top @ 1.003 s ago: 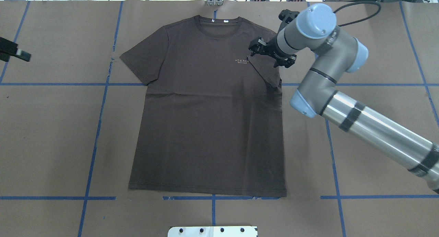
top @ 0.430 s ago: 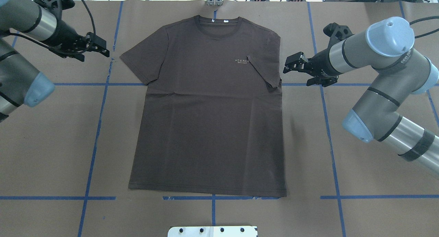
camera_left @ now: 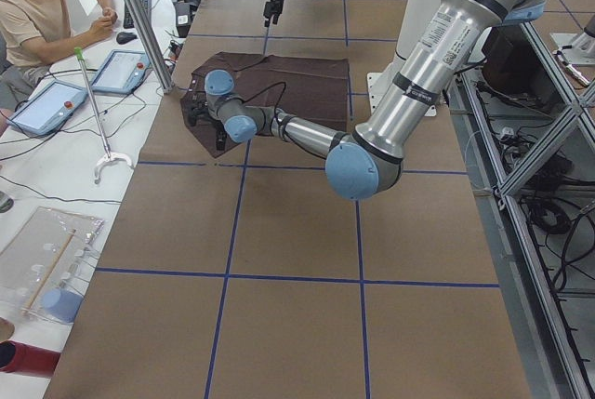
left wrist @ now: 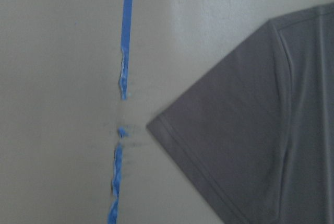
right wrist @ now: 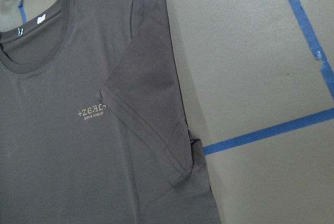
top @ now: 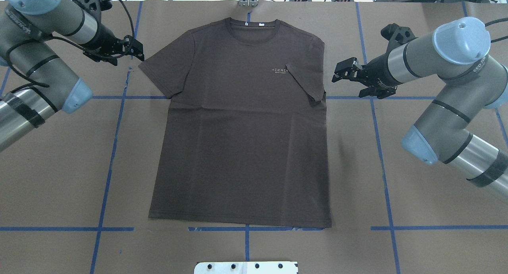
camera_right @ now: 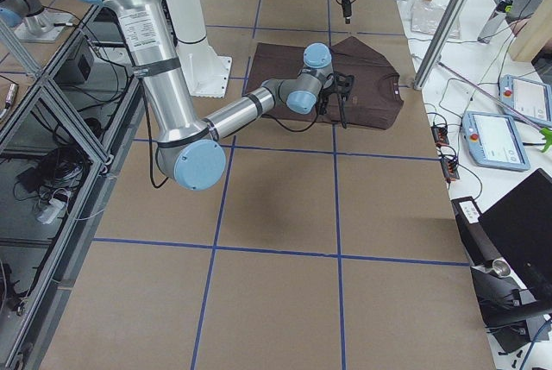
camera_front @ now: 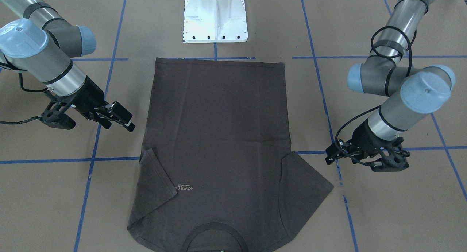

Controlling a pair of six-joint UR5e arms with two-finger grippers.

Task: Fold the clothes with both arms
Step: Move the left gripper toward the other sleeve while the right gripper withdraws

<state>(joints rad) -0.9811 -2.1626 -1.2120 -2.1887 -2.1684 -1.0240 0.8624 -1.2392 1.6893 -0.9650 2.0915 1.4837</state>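
One camera is looking down on the table (top: 436,246) from behind my shoulders; another is facing me across it; two are watching from its ends. My wrist cameras are looking closely at the T-shirt (left wrist: 250,130), which all are sharing

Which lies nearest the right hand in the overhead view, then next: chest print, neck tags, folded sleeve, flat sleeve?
1. folded sleeve, beside the right hand
2. chest print, further in
3. neck tags, at collar
4. flat sleeve, opposite side
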